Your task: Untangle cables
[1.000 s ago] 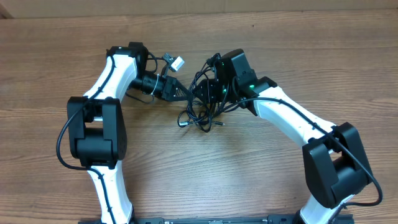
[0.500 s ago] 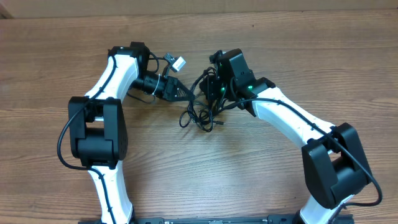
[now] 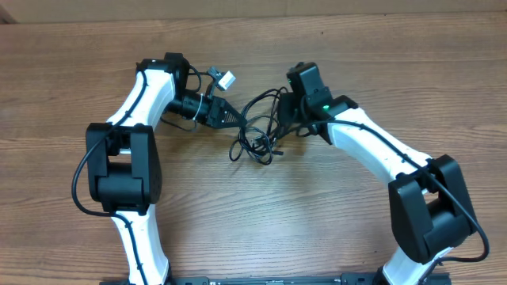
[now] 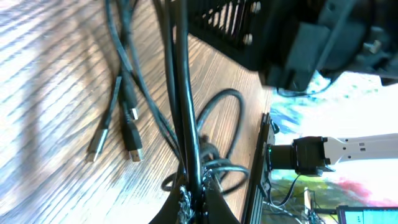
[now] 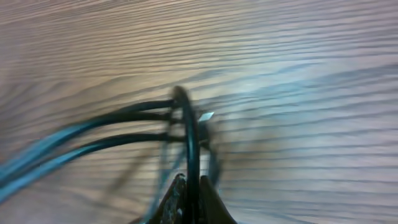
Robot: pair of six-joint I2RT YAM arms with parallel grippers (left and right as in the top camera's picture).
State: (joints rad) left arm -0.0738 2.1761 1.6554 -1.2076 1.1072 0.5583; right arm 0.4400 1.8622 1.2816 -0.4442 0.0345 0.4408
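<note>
The cables are thin black cords knotted in a small bundle on the wooden table between my two arms. My left gripper is shut on strands at the bundle's left side; in the left wrist view its fingertips pinch two cords, and two plug ends lie loose on the wood. My right gripper is shut on one cord at the bundle's right side. The right wrist view is blurred, but the cord held in the gripper's closed tips bends over and runs off to the left.
A white-faced camera sits on a bracket on the left wrist. The table's far edge runs along the top of the overhead view. Bare wood surrounds the bundle.
The right gripper has shut on a cord and pulled back to the right, drawing strands out of the bundle. The left arm has kept its hold and its place.
</note>
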